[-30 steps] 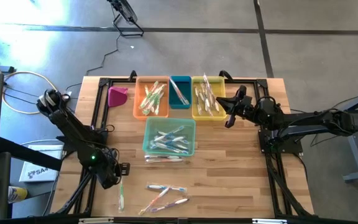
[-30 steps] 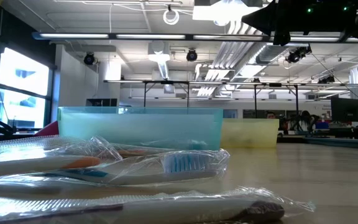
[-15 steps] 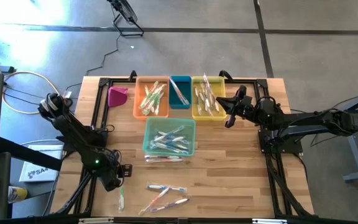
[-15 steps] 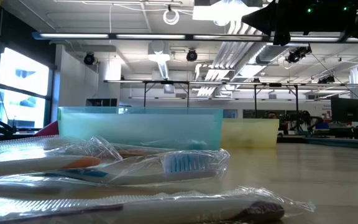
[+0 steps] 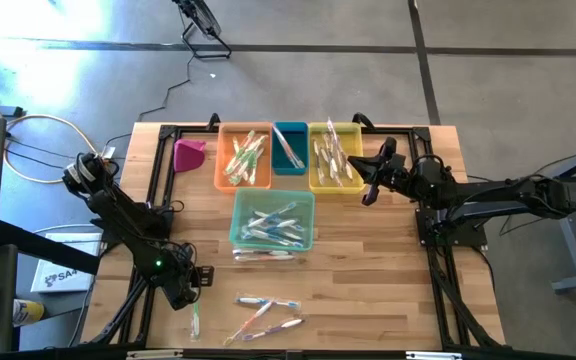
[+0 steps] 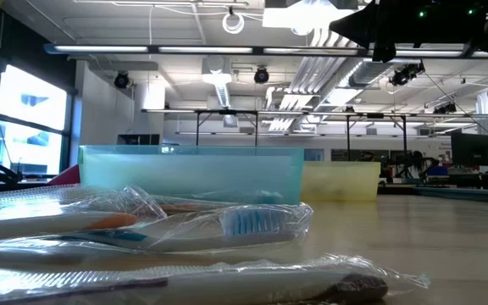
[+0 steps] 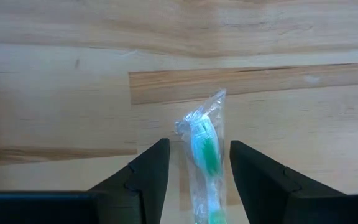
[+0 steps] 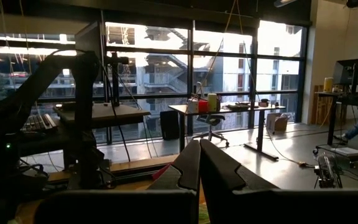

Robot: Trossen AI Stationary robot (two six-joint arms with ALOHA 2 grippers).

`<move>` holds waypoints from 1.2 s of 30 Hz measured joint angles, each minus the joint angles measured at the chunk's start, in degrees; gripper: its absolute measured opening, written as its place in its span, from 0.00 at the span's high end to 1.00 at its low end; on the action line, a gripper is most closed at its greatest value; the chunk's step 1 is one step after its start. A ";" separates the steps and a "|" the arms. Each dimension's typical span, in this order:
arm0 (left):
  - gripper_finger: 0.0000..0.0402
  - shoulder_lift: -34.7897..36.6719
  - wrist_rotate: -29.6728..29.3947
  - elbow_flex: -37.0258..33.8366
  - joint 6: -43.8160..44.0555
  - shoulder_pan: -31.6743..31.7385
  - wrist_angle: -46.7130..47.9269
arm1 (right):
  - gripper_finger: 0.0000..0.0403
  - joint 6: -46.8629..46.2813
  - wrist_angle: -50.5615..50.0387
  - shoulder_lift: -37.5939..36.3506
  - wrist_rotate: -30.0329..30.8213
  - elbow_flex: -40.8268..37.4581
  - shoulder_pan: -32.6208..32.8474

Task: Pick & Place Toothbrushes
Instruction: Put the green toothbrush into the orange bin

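Pale butcher-block table (image 5: 368, 290), planks with visible grain, framed by black metal rails, standing on grey concrete floor. Behind, seen from low view: open workshop with exposed ceiling pipes, strip lights, tall windows, desks and monitors far off.

Toward 12 o'clock of the table, three rectangular plastic bins in a row: orange bin (image 5: 223, 160), small dark teal bin (image 5: 290, 133), yellow bin (image 5: 315, 178), each holding toothbrushes (image 5: 246, 158) in clear crinkled wrappers. Just below, near table centre, a translucent light-teal bin (image 5: 238, 218) with more brushes inside and a few lying against its 6 o'clock wall. At about 11 o'clock, a pink scoop-shaped piece (image 5: 189, 153).

At 6 o'clock, loose wrapped toothbrushes (image 5: 266, 303) scattered on the wood, blue and orange accents. At about 7 o'clock, a single green toothbrush (image 7: 205, 157) in a shiny clear sleeve, lying flat.

Left gripper (image 7: 194, 163) low over this green brush, dark fingers spread on both sides of it, not touching the wrapper. Right gripper (image 5: 370, 190) at about 2 o'clock, just beside the yellow bin, fingers pressed together, holding nothing.

Off the table at 8 o'clock, a white label with letters, only "SA" readable.
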State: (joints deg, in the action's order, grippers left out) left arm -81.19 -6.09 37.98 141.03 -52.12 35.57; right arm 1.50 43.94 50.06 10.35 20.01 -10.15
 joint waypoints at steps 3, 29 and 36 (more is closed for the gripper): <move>0.58 -0.02 0.00 -0.02 0.00 0.00 -0.08 | 0.99 0.00 0.01 0.00 0.00 0.00 0.02; 0.87 0.04 0.52 -0.17 -1.27 -0.04 0.57 | 0.99 0.00 0.01 -0.02 0.00 0.00 0.02; 0.90 2.35 -1.68 -0.47 -3.17 -0.05 -0.75 | 0.99 0.02 0.02 0.00 0.00 0.00 0.02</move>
State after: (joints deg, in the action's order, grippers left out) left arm -78.84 -7.77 37.51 137.87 -52.17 34.82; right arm 1.52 43.97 50.06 10.35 20.01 -10.13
